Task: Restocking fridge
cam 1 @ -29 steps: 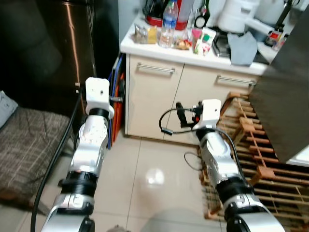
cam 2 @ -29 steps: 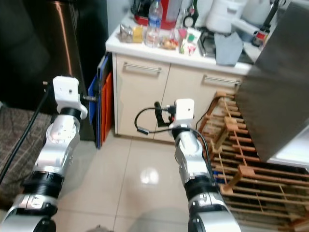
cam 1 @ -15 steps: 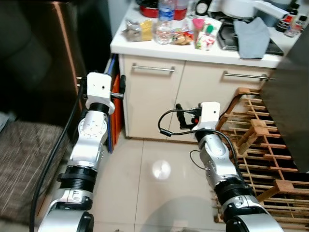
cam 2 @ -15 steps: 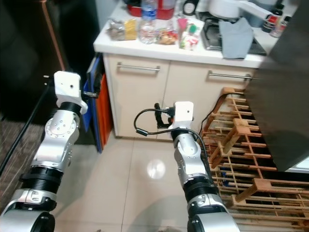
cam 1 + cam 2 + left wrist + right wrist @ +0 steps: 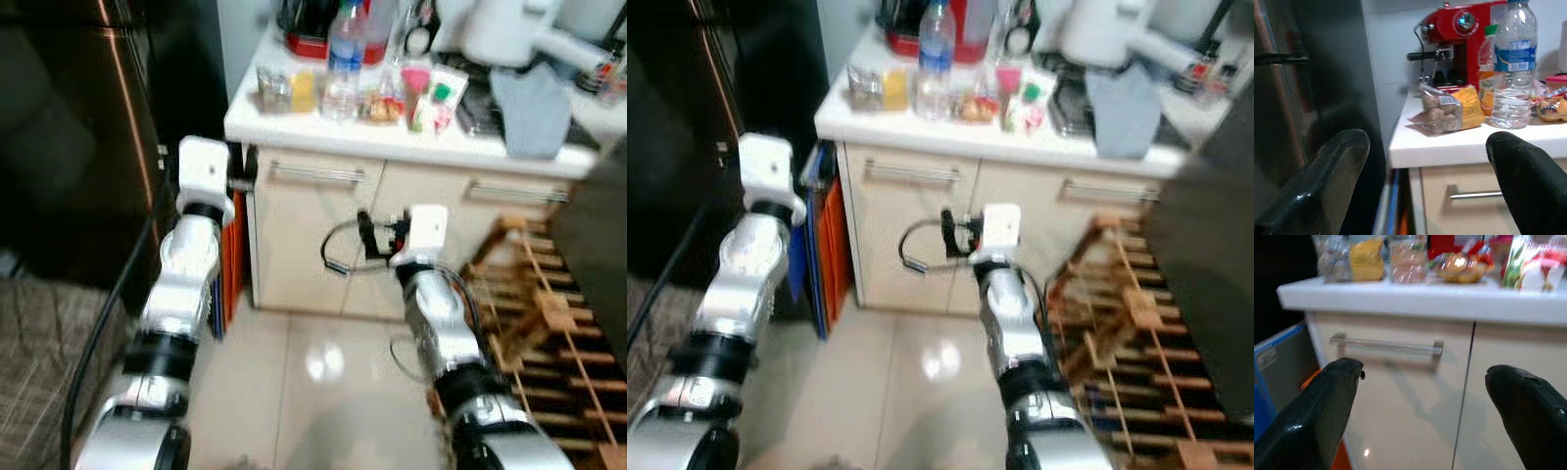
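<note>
Both the left gripper (image 5: 1425, 181) and right gripper (image 5: 1422, 418) are spread wide and empty, short of the white counter (image 5: 392, 137) edge. Glossy tiled floor (image 5: 313, 372) lies open before the smooth cream cabinet doors (image 5: 304, 235).

A white counter (image 5: 323, 129) tops cream cabinets with bar handles. At its left end lies a clear bag of nuts (image 5: 1436, 113) touching a yellow packet (image 5: 1469, 105). Just beside them stands a water bottle (image 5: 343, 54), with a red coffee machine (image 5: 1462, 41) behind near the wall. Farther right lie snack packets (image 5: 431, 98) and a grey cloth (image 5: 534, 96).
</note>
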Controlling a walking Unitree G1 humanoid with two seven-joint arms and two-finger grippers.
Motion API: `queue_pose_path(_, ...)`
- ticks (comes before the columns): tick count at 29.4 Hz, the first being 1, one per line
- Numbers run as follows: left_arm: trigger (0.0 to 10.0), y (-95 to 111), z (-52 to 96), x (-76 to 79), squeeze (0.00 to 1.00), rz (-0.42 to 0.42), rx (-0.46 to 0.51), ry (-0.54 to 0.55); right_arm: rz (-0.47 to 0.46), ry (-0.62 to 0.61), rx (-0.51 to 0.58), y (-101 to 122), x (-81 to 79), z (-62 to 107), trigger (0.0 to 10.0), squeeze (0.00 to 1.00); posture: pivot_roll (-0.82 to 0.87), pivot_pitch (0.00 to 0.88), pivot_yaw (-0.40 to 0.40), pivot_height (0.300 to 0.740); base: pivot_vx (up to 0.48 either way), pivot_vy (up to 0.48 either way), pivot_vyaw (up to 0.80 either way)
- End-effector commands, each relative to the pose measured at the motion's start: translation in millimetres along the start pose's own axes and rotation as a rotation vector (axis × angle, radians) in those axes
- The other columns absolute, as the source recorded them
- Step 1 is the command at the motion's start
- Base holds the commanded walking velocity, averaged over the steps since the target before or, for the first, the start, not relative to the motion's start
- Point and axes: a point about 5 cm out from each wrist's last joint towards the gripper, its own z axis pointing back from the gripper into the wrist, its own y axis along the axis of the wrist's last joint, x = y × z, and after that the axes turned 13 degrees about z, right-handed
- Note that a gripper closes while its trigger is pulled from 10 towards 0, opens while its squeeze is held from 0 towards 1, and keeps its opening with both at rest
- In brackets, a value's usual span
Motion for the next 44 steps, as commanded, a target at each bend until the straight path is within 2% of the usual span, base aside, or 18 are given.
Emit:
queue_pose_path(1,10.0,6,-2.1,12.2,0.00,0.010,0.023,-0.034,0.036,-0.039,0.054,13,13.2,-2.7,10.0,0.00,0.01,0.000,-0.039,0.740,0.480,0.000,0.00)
queue_pose_path(6,10.0,11,-3.8,11.2,0.00,0.000,0.047,-0.038,0.051,-0.055,0.175,45,15.5,-13.3,10.0,0.00,0.01,0.000,-0.033,0.740,0.480,0.000,0.00)
queue_pose_path(17,10.0,22,-5.5,15.3,0.00,-0.018,0.095,-0.073,0.050,-0.080,0.170,43,17.5,-9.5,10.0,0.00,0.01,0.000,-0.033,0.740,0.480,0.000,0.00)
queue_pose_path(18,10.0,34,-7.3,17.0,0.00,-0.022,0.143,-0.097,0.061,-0.111,0.202,49,20.6,-7.3,10.0,0.00,0.01,0.000,-0.032,0.740,0.480,0.000,0.00)
queue_pose_path(19,10.0,62,-11.2,21.5,0.00,-0.019,0.241,-0.148,0.092,-0.198,0.262,59,30.9,-1.0,10.0,0.00,0.01,0.000,-0.033,0.740,0.480,0.000,0.00)
queue_pose_path(20,10.0,62,-11.2,21.5,0.00,-0.019,0.241,-0.148,0.092,-0.198,0.262,59,30.9,-1.0,10.0,0.00,0.01,0.000,-0.033,0.740,0.480,0.000,0.00)
queue_pose_path(21,10.0,88,-20.1,20.0,0.00,0.018,0.300,-0.156,0.108,-0.233,0.278,61,37.0,7.1,10.0,0.00,0.02,0.000,-0.037,0.740,0.480,0.000,0.00)
queue_pose_path(23,10.0,93,-22.2,19.2,0.00,0.028,0.309,-0.154,0.110,-0.235,0.277,61,37.7,8.8,10.0,0.00,0.02,0.000,-0.037,0.740,0.480,0.000,0.00)
queue_pose_path(25,10.0,117,-33.4,12.3,0.00,0.060,0.353,-0.143,0.127,-0.229,0.246,50,37.6,23.1,10.0,0.00,0.01,0.000,-0.031,0.740,0.480,0.000,0.00)
queue_pose_path(26,10.0,117,-33.4,12.3,0.00,0.060,0.353,-0.143,0.127,-0.229,0.246,50,37.6,23.1,10.0,0.00,0.01,0.000,-0.031,0.740,0.480,0.000,0.00)
queue_pose_path(28,10.0,146,-46.6,3.8,0.00,0.080,0.402,-0.110,0.141,-0.226,0.230,43,35.9,38.8,10.0,0.00,-0.01,0.000,-0.019,0.740,0.186,0.000,0.00)
queue_pose_path(31,10.0,156,-50.2,2.6,0.00,0.109,0.423,-0.116,0.146,-0.228,0.240,45,35.1,42.8,10.0,0.00,-0.02,0.000,-0.014,0.740,0.000,0.000,0.00)
queue_pose_path(32,10.0,168,-54.9,2.9,0.00,0.124,0.452,-0.128,0.145,-0.226,0.283,56,32.4,43.7,10.0,0.00,-0.03,0.000,-0.004,0.740,0.000,0.000,0.00)
queue_pose_path(34,10.0,176,-66.0,5.5,0.00,0.162,0.438,-0.170,0.143,-0.210,0.380,85,23.6,41.6,10.0,0.00,-0.04,0.000,0.002,0.740,0.000,0.000,0.00)
queue_pose_path(36,10.0,169,-77.2,11.7,0.00,0.181,0.360,-0.225,0.145,-0.183,0.443,103,15.6,39.2,10.0,0.00,-0.05,0.000,0.007,0.740,0.000,0.000,0.00)
queue_pose_path(40,10.0,152,-91.5,23.6,0.00,0.231,0.222,-0.304,0.097,-0.160,0.454,113,12.7,35.7,10.0,0.00,-0.05,0.000,0.016,0.740,0.000,0.000,0.00)
queue_pose_path(44,10.0,140,-97.9,36.3,0.00,0.274,0.140,-0.363,0.077,-0.179,0.473,122,16.6,36.7,10.0,0.00,-0.06,0.000,0.026,0.740,0.000,0.000,0.00)
